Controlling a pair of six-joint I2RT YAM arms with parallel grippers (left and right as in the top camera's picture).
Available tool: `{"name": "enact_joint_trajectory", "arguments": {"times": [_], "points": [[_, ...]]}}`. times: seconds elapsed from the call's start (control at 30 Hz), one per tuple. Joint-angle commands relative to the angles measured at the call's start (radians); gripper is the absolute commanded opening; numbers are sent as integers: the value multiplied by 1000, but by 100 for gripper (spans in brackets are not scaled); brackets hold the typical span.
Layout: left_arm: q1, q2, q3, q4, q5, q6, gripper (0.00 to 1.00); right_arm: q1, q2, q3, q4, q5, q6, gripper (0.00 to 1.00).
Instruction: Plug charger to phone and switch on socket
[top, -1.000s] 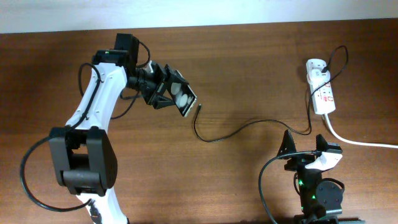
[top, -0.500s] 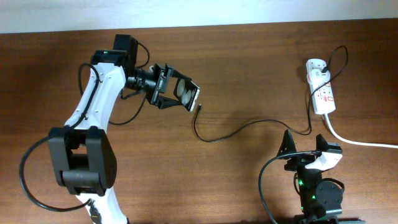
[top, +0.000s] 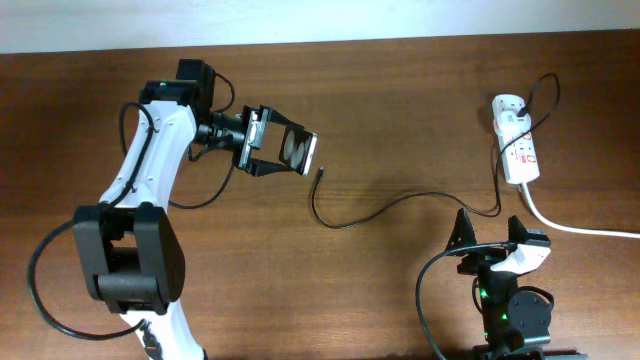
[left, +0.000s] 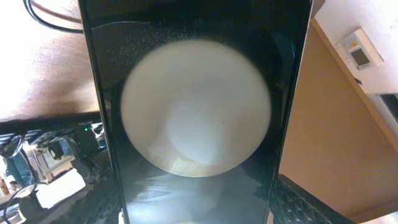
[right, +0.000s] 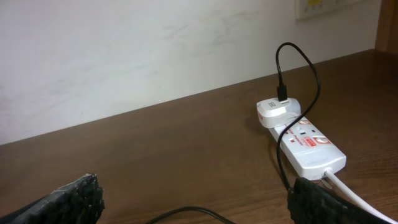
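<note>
Phone (top: 298, 150) sits clamped between left fingers (top: 270, 167).

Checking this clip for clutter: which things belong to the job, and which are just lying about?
Job: phone, in the left gripper; charger; socket.
Not the job: wall control; wall plate.
</note>
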Motion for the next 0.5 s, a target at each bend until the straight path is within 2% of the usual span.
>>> {"name": "enact_joint_trajectory", "arguments": {"times": [0.0, 0.13, 0.47], "points": [[6, -41, 31, -5, 51, -23, 0, -3, -8, -5, -8, 9, 5, 99], [6, -41, 31, -4, 124, -23, 0, -3, -8, -5, -8, 9, 5, 99], [2, -41, 31, -4, 122, -23, 0, -3, -8, -5, -8, 9, 5, 99]]}}
